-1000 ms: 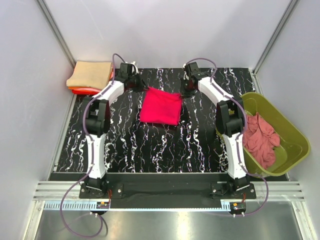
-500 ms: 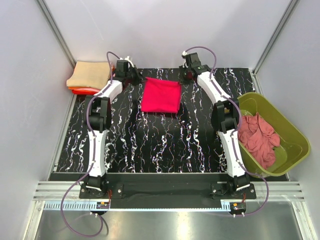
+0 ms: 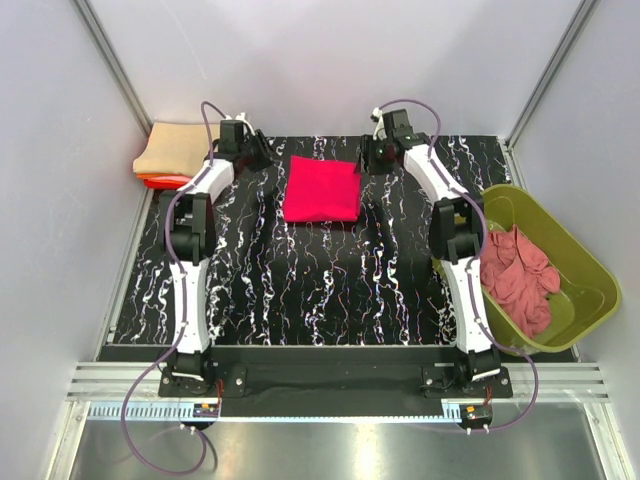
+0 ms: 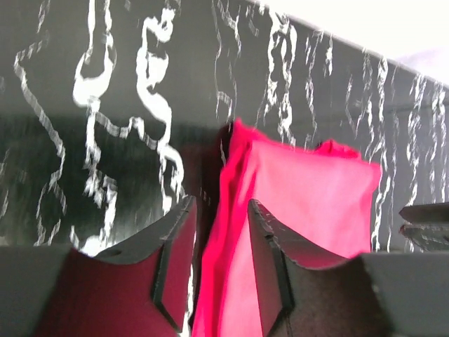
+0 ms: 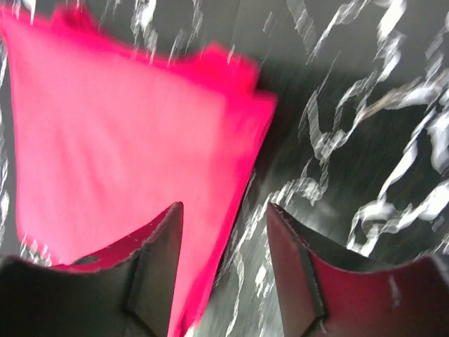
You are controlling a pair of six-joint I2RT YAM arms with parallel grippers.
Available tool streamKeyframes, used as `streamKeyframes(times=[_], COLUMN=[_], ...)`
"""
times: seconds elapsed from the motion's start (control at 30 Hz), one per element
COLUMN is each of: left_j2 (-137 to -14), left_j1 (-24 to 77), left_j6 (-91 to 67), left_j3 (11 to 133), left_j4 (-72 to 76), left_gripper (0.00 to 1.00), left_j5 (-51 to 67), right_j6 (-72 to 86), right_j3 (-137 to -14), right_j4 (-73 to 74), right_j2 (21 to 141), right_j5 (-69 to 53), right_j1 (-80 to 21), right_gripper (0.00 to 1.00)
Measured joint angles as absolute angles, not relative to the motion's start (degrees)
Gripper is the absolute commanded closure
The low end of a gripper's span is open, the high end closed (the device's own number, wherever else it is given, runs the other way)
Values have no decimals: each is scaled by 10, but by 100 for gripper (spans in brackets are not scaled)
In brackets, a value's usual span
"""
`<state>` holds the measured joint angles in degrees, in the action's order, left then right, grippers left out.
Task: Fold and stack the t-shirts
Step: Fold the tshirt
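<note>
Locate the bright crimson-pink cloth t-shirt (image 3: 322,189), folded to a rough square, flat on the far middle of the black white-veined table (image 3: 300,290). Read the left gripper (image 4: 220,205) as parted and clasping nothing, though poised with the shirt's left edge directly under its gap. Read the right gripper (image 5: 224,210) likewise as parted and empty, poised over the shirt's right edge.

Treat the fold as done and the transfer to the tan-topped pile of folded shirts (image 3: 180,148) at the far left corner as outstanding.

Expect trouble on lift-off: a fingertip dragging along the cloth can catch the top layer and peel the fold open. Expect the same from pinching one layer only during transfer.

Leave the dusty-rose crumpled shirt (image 3: 518,278) in the olive-green plastic tub (image 3: 575,290) for later.
</note>
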<state>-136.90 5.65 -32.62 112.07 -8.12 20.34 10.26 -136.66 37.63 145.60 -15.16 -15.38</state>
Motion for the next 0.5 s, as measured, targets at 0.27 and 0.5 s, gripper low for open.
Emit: streamKeyframes(times=[0.27,0.5], left_j2=[-1228,-1188], left_j1=[64,76], left_j6=[-283,-255], left_j3=[956,869], left_j4=[-113,-122], left_gripper=[56,57], left_j5=[229,254], right_j6=[94,79], right_j3=[-1175,-1107], right_j4=[386,387], right_j2=[1329,1298], right_j5=[-235,-265], right_j1=[-157,-161], right_gripper=[39,38])
